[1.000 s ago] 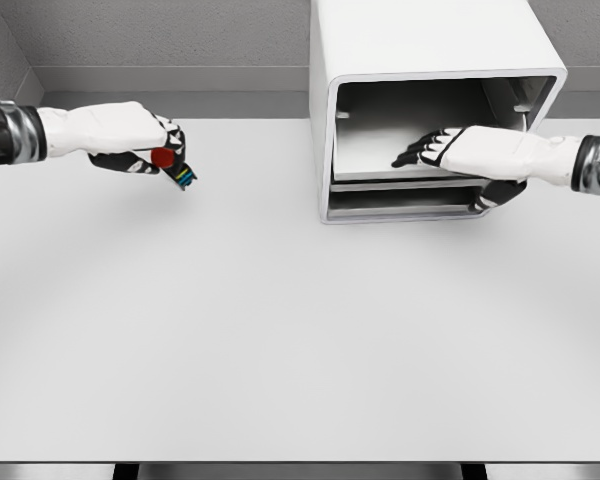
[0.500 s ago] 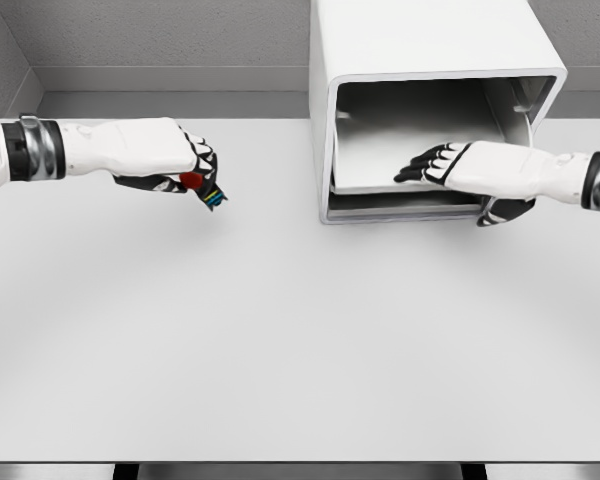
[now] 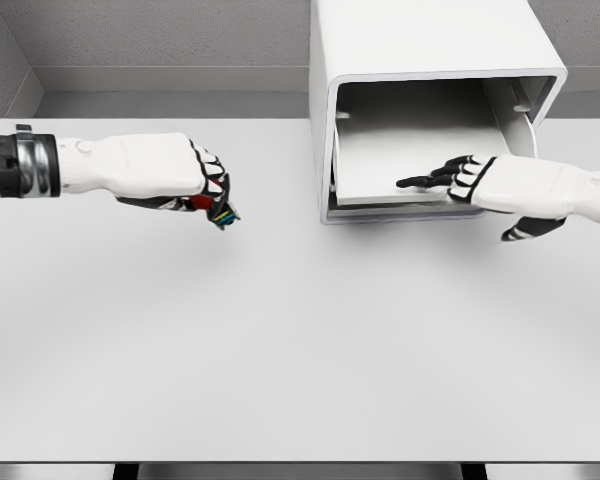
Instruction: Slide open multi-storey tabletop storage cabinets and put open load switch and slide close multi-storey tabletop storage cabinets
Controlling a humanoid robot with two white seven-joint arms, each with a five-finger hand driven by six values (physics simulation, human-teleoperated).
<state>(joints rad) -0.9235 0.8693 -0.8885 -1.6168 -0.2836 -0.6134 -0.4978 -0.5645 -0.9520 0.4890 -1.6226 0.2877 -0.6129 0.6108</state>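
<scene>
The white multi-storey cabinet stands at the back right of the table. Its upper drawer is slid out toward me, showing a bare tray floor. My right hand rests at the drawer's front edge, fingers stretched leftward over the lip and thumb hanging below, gripping nothing that I can see. My left hand hovers over the table left of the cabinet, shut on the load switch, a small dark part with a red knob and coloured stripes poking out under the fingers.
The white table spreads wide in front of both hands. A grey wall runs along the back, and the table's front edge sits near the bottom of the view.
The left hand carried the load switch rightward and a little lower, toward the cabinet. The right hand drew back toward me, and the upper drawer slid further out, covering the lower one.
</scene>
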